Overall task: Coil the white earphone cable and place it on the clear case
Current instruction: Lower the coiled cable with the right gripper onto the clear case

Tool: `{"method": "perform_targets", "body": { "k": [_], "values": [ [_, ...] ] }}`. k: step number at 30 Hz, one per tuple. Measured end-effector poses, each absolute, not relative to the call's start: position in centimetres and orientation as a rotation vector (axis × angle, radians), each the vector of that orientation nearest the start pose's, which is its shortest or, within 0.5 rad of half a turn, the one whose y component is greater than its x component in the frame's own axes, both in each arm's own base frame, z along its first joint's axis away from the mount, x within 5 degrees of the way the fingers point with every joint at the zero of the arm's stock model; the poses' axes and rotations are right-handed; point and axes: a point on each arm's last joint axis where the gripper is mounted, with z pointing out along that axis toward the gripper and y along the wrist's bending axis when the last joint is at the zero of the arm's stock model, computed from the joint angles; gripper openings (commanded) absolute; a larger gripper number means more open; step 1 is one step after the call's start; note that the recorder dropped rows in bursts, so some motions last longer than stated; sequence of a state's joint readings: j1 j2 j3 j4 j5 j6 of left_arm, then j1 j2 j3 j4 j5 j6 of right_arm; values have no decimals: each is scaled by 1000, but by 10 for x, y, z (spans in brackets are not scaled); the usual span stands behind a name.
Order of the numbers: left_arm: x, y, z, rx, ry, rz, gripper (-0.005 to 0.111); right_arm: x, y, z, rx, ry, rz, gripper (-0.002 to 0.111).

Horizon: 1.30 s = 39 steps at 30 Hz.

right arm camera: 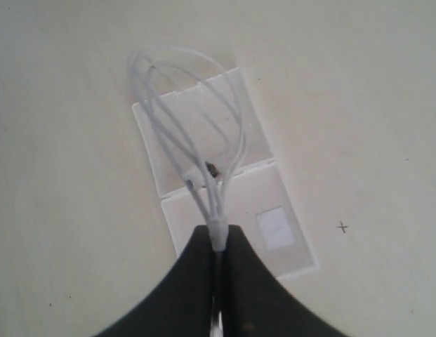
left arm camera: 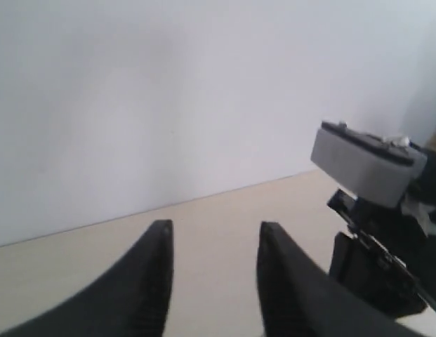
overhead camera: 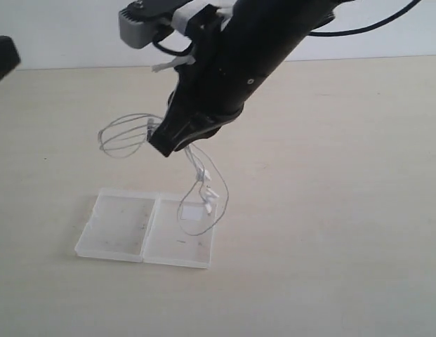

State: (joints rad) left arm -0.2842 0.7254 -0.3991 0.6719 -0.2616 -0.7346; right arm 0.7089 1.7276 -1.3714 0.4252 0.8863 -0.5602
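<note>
In the exterior view the right hand (overhead camera: 161, 146) hangs above the bench (overhead camera: 344, 210), pinched on the earphone cable (overhead camera: 203, 188). Several thin loops fan out past its fingertips to one side. Other strands, with the earbuds on them, trail below the hand and hang in the air above the clear case (overhead camera: 119, 228), which lies flat and open under it. The trailing end hangs over the half with the white sticker (overhead camera: 193, 210).

In the left wrist view the left hand (left arm camera: 214, 281) has its fingers moderately apart with nothing between them. It points toward the wall, with the other arm just off to one side, and neither cable nor case shows here.

In the right wrist view the right hand (right arm camera: 216, 246) is closed tight on the earphone cable (right arm camera: 216, 223), where the strands gather into one bunch. The loops spread ahead of the fingertips, and the clear case (right arm camera: 246, 203) lies straight beyond them.

The cable looks very light, limp and springy. Its loops will likely relax and splay once released, and a thin strand could slip out of a loose pinch. The best hold seems to be the gathered bunch, where all the turns cross. The plastic case is probably smooth and light, so a dragging strand might shift it.
</note>
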Motion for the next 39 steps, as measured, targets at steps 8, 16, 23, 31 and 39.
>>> {"method": "perform_targets", "body": {
  "k": [8,16,23,31,39],
  "values": [
    [117,-36,309,223,1560,-271,0,267,286,247,-1407,2381,545,0],
    [101,-26,314,206,1532,-187,0,273,293,212,-1443,2465,523,0],
    [100,-23,311,188,1561,-157,0,273,298,189,-1601,2407,302,0],
    [100,-24,300,203,1580,-165,0,289,321,195,-1557,2367,347,0],
    [100,-25,301,224,1564,-161,0,280,336,170,-1724,2378,315,0]
  ]
}}
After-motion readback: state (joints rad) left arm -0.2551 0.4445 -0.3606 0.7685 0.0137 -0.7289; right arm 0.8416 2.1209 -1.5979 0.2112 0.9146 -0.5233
